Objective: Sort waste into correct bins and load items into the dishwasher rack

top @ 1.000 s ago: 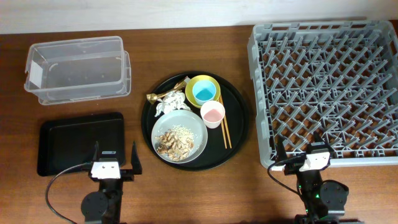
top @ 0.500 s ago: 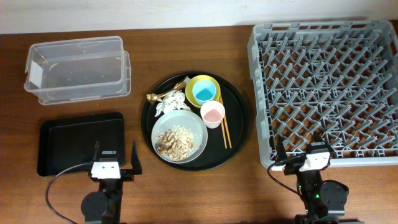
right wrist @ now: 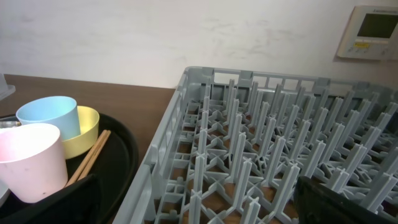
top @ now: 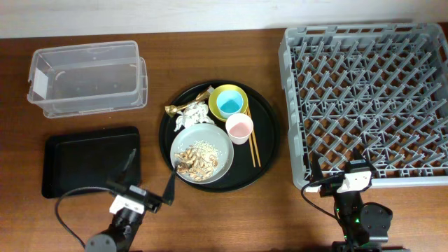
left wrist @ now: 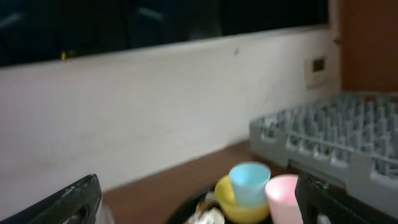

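My left gripper, wide open and empty, lay just left of the plate; my right gripper, equally open, sat farther off.

Lab-style test room: wooden table, white wall, thermostat panel.

Black end effectors, white wrist housings, black cables.

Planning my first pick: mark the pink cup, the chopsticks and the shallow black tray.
pink cup (top: 239, 127), overhead view, inside its mouth.
chopsticks (top: 253, 144), overhead view, middle of the sticks.
shallow black tray (top: 80, 165), overhead view, bare floor.
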`<action>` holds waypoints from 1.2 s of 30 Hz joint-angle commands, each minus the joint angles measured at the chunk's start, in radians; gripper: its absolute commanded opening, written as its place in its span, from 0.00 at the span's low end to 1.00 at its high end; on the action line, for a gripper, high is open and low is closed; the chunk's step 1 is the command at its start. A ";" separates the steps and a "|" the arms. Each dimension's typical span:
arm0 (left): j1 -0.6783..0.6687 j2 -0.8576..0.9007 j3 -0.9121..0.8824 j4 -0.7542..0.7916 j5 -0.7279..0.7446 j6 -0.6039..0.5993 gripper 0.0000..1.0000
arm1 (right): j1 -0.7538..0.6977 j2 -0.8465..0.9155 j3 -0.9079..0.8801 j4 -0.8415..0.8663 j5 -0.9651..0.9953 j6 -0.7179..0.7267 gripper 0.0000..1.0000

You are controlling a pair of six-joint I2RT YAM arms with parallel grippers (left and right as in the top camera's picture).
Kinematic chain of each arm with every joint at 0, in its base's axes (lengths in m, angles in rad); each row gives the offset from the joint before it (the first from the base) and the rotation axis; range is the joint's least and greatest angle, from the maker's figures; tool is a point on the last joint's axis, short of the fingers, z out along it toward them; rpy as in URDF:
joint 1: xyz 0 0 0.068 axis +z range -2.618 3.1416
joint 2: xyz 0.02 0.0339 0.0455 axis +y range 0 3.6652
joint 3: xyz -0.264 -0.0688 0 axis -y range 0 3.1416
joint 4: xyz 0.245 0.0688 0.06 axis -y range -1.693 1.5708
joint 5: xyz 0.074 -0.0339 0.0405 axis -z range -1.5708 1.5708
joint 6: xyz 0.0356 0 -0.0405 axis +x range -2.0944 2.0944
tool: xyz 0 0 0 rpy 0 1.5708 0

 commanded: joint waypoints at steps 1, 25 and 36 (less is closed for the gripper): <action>0.004 -0.007 -0.001 0.034 0.066 -0.010 0.99 | 0.006 -0.006 -0.009 0.000 0.005 -0.007 0.98; 0.004 0.490 0.388 -0.207 0.062 -0.010 0.99 | 0.006 -0.006 -0.009 0.000 0.005 -0.007 0.98; 0.004 1.035 0.941 -0.658 0.353 -0.010 0.99 | 0.006 -0.006 -0.009 0.000 0.005 -0.007 0.98</action>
